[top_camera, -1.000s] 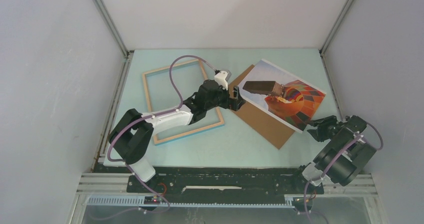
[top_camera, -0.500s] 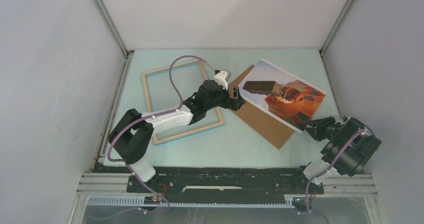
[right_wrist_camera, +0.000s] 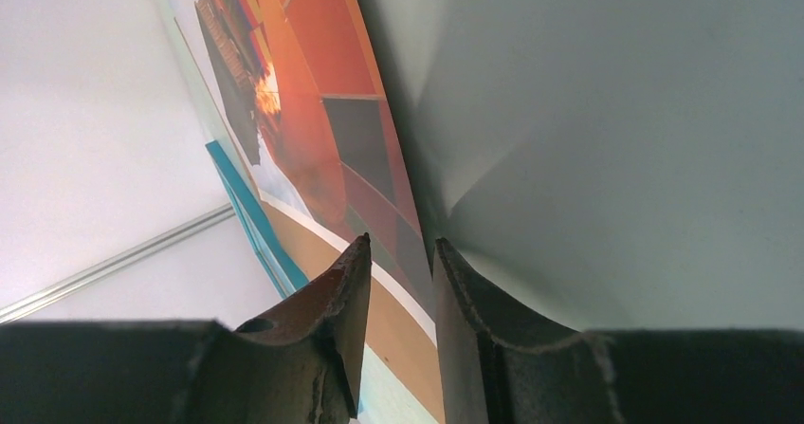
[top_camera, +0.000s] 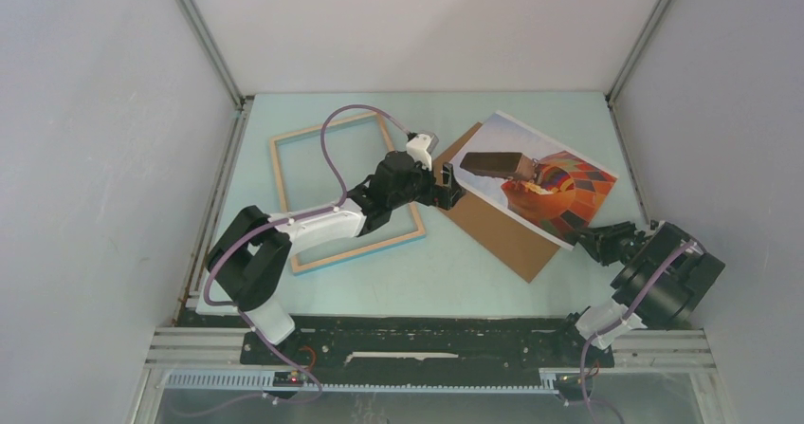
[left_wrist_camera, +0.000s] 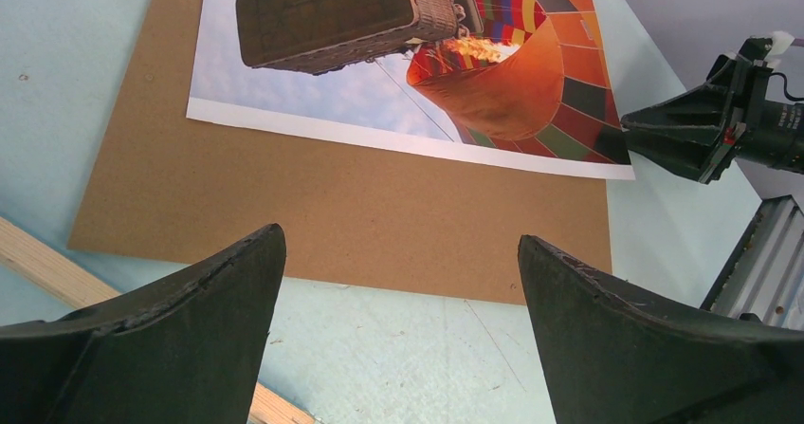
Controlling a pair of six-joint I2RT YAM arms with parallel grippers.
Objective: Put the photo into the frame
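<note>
The photo (top_camera: pixel 536 182) lies on the backing board (top_camera: pixel 498 230) at 2 o'clock; right gripper (top_camera: pixel 580 242) straddles its 4 o'clock corner, likely to peel it up — clenched or not, I cannot tell; left gripper (top_camera: pixel 452 185) released.

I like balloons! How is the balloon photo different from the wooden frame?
The photo is a solid, colourful print; the frame is an open wooden outline. The photo rests on a brown board; the frame lies straight on the table. Both are rectangles.
</note>
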